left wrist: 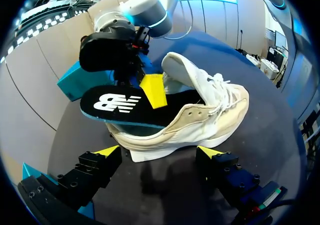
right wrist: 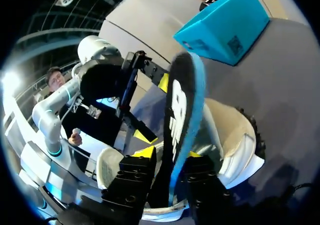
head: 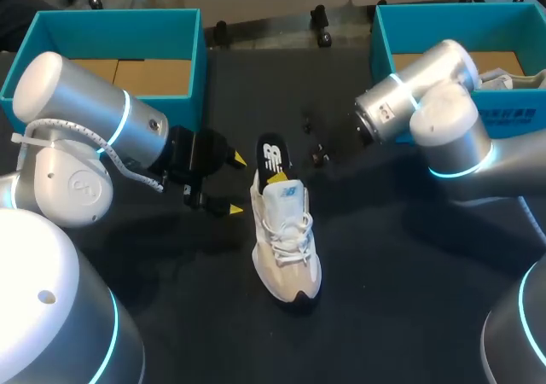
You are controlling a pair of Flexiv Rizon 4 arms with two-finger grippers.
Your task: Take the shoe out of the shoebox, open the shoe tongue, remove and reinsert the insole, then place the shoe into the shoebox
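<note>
The shoe [head: 286,247] stands on the counter [head: 392,264], outside the left shoebox [head: 198,60] and the right shoebox [head: 381,43], which holds something white. The right gripper [left wrist: 151,91] clamps the insole [left wrist: 117,105] jutting from the heel. The left gripper [left wrist: 160,153] is open beside the shoe.

**Work surface.** A table [head: 384,307] with a matt black top extends under the whole scene.

**Far left corner.** An open teal box [head: 119,34] stands upright without a lid. Its walls are teal inside and out. Its cardboard floor [head: 153,75] is plain brown, formed of two flaps that meet at a seam. In the right wrist view, one outer side carries a small dark label [right wrist: 233,45].

**Far right corner.** A second white shoe [head: 512,81] lies inside the shoebox [head: 444,21]. It rests on the brown floor against the near wall and is only partly visible.
</note>
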